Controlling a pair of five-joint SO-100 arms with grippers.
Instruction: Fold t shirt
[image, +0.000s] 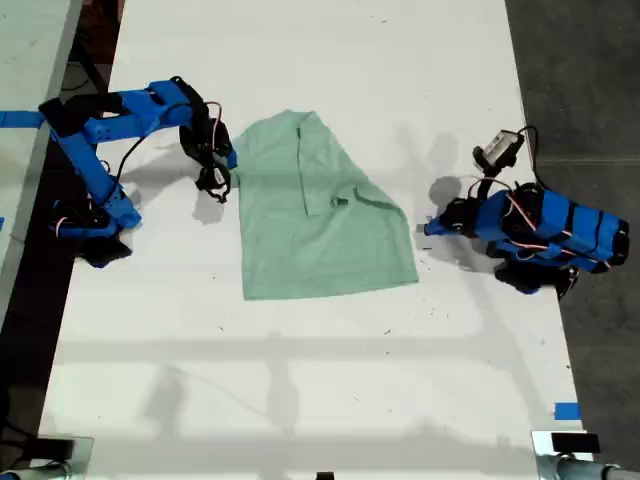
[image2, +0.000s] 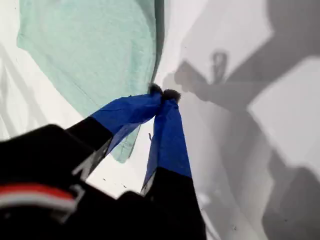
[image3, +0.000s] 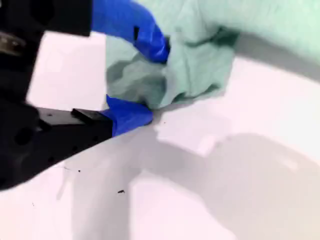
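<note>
We note my second gripper (image3: 150, 82) clamping bunched t shirt (image: 310, 220) edge, shirt's 9 o'clock, exterior view; my first gripper (image2: 162, 92) pinched closed, empty, beside cloth.

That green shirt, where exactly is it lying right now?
The t shirt lies on the white table, centred in the exterior view between the two blue arms, one sleeve folded over it.
</note>
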